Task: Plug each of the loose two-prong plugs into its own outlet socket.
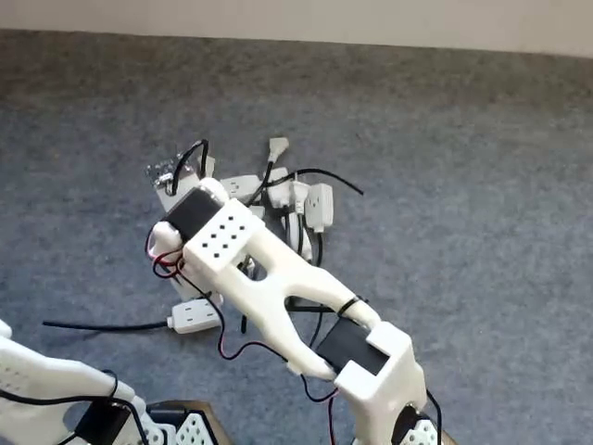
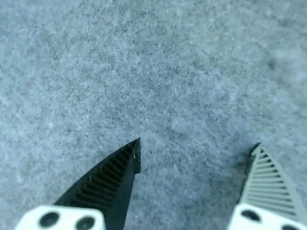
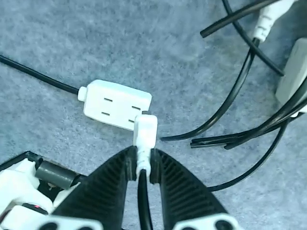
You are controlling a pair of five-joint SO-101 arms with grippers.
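Right wrist view: right end effector [image 3: 142,155], fingers closed tight on a white two-prong plug [image 3: 145,130], with the plug's black cord [image 3: 142,191] running back between them. The plug's front end sits against the near edge of a white outlet block [image 3: 115,104], and the prongs themselves are hidden. The block's slotted face [image 3: 106,100] is turned up towards the camera, with no plug in the slots that show. Loose black cables [image 3: 225,108] lie just right of the block. High view: the same outlet block [image 1: 195,316] lies on the grey tabletop [image 1: 482,213], to the left and nearer than a heap of further sockets and plugs [image 1: 292,199]. Left wrist view: left end effector [image 2: 192,177], spread wide and empty above bare tabletop. Step in hand, by judgement: bringing the held plug to this block, not yet seated. The next move likely calls for turning the prongs to face a pair of slots, lining them up, then pressing straight in. The block looks light and may slide when pushed.
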